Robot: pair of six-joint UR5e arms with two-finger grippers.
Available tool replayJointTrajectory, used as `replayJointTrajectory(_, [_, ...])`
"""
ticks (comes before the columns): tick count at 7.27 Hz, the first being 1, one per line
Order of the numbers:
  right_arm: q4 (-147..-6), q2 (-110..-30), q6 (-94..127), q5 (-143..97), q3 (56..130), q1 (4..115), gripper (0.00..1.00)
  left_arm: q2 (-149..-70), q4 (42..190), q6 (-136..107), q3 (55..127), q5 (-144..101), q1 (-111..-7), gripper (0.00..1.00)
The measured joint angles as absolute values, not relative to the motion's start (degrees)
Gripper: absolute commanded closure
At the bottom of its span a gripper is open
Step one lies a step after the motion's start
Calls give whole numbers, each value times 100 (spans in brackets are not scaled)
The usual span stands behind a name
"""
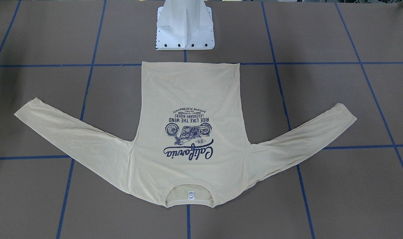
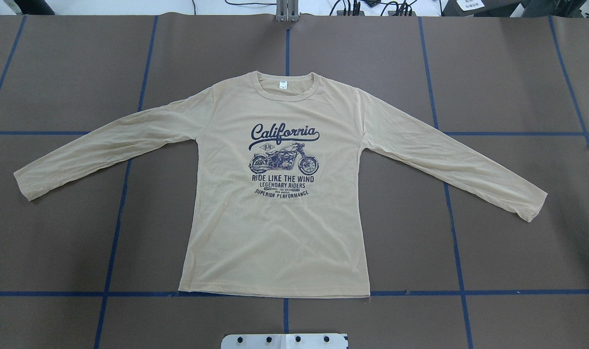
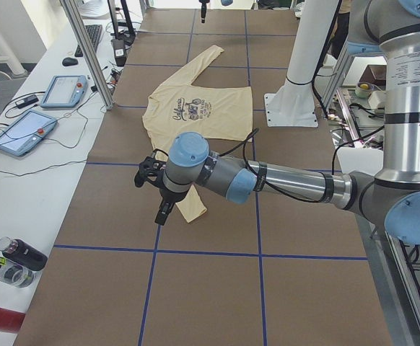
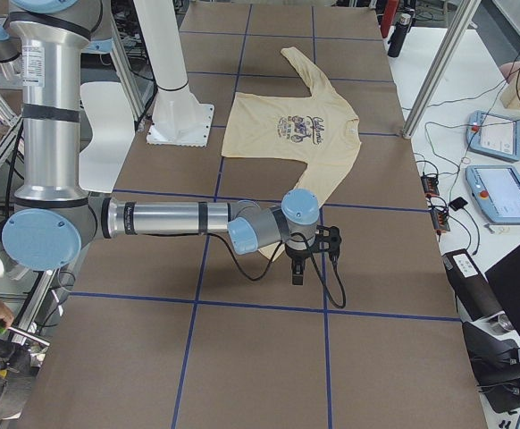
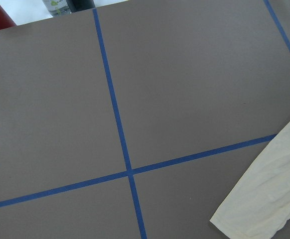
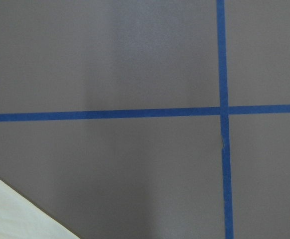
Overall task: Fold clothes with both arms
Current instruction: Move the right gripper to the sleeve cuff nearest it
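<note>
**Asker:** Where is the T-shirt?

**Robot:** The cream long-sleeved T-shirt (image 2: 275,232) lies flat on the brown worktop (image 2: 517,242), with its front facing up. Its hem (image 2: 275,293) is the edge nearest the white pedestal (image 1: 185,30), a little apart from the pedestal's foot. The neckline (image 2: 285,93), with a small white label (image 2: 283,85), is on the side farthest from the pedestal. A navy "California" motorcycle print (image 2: 284,160) sits between the neckline and the hem.

**Asker:** And the sleeves?

**Robot:** Both are spread wide. The left sleeve (image 2: 105,145) and the right sleeve (image 2: 449,160) each slant from the shoulder back toward the pedestal's side of the worktop. Blue tape lines (image 2: 456,252) cross the worktop in a grid and pass under the fabric.

**Asker:** Where are your arms?

**Robot:** My left arm (image 3: 289,184) stretches low over the worktop, well out from the pedestal on my left. Its wrist is above the end of the left sleeve, and its camera sees the cuff (image 5: 264,199) at the lower right. My right arm (image 4: 171,217) mirrors it on the pedestal's other side. Its camera catches a corner of pale fabric (image 6: 15,214).

**Asker:** Are your jaws released or clenched?

**Robot:** I cannot tell for my left jaws or my right jaws. Each shows only small and dark from the side.
</note>
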State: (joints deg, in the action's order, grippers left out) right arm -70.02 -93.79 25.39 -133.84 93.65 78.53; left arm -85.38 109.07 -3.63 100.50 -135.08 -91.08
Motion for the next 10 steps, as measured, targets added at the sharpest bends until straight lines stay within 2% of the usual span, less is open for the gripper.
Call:
replayJointTrajectory(3, [-6891, -9409, 2742, -13685, 9364, 7871, 0, -8081, 11830, -4, 9835, -13551, -9100, 0])
replayJointTrajectory(6, [-5824, -9498, 4289, -13613, 9251, 6950, 1, -7973, 12036, -107, 9845, -13607, -9090, 0])
replayJointTrajectory(7, [-5270, -9512, 4824, -13507, 9062, 6615, 4, -7979, 12042, -232, 9834, -13658, -9086, 0])
replayJointTrajectory(9, [-4138, -9507, 5628, -13378, 8521, 6147, 17, -7987, 12047, -316, 9817, -13696, -9081, 0])
replayJointTrajectory(10, [-3859, -9506, 5791, -13370, 8355, 6014, 17, -7991, 12051, -327, 9813, -13700, -9080, 0])
